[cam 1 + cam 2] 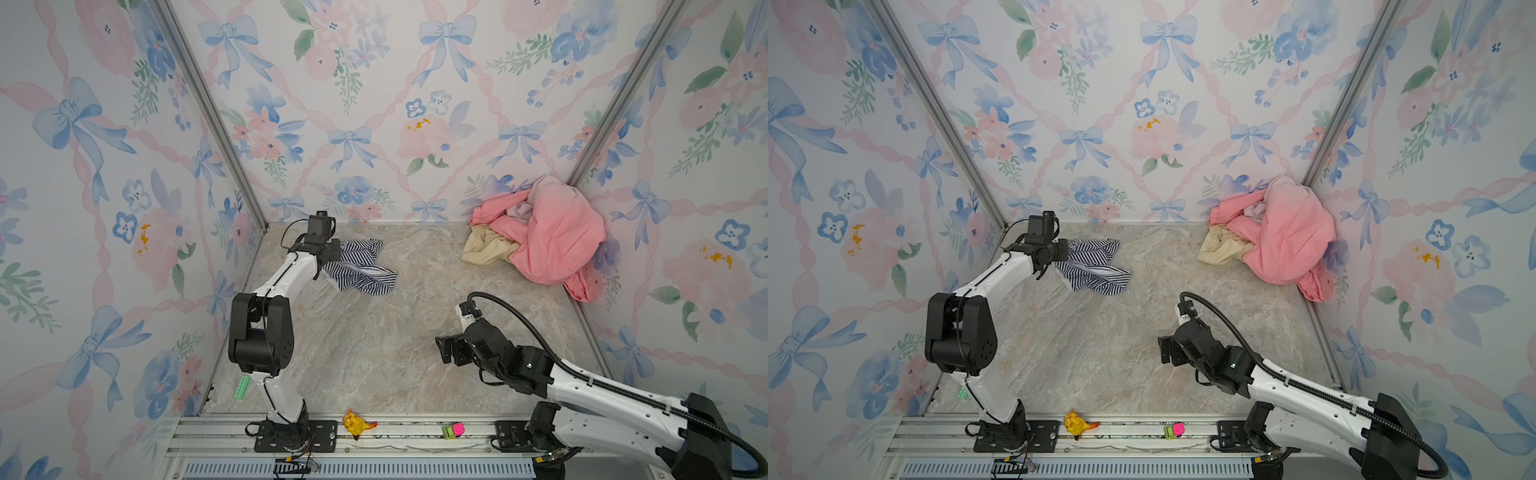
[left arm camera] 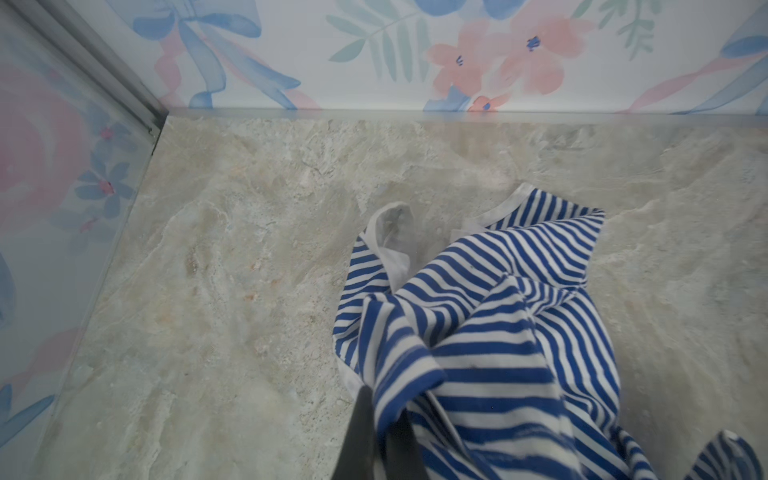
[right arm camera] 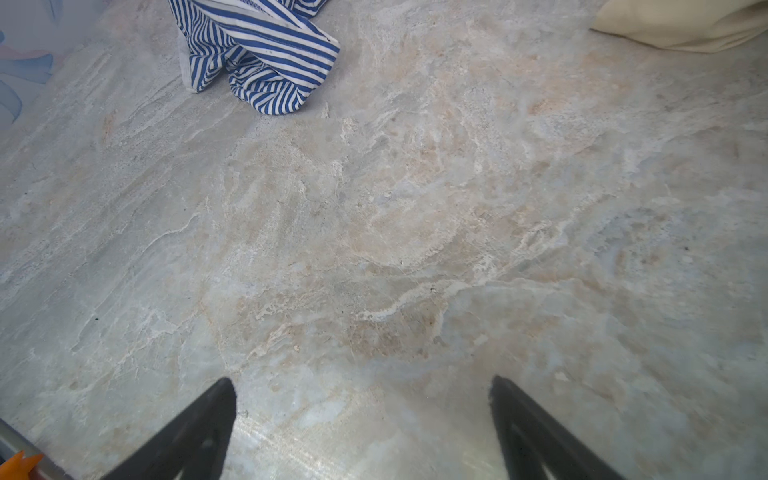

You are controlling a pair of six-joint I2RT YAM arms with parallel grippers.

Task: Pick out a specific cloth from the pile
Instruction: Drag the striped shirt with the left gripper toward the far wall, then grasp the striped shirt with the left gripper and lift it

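One fold of the cloth (image 1: 361,266) sits clamped in the left fingers (image 2: 361,436), right fingers (image 3: 199,432) gaping empty; lay it flat on the surface (image 1: 395,332), well apart from the pile (image 1: 552,237), before releasing.

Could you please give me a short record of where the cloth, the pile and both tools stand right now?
striped cloth: apart from the pile, far left, one end gripped, the rest on the table
pile: far right corner; pink garment partly covering cream-yellow cloth
left tool: shut on the striped cloth
right tool: open, empty, above the table
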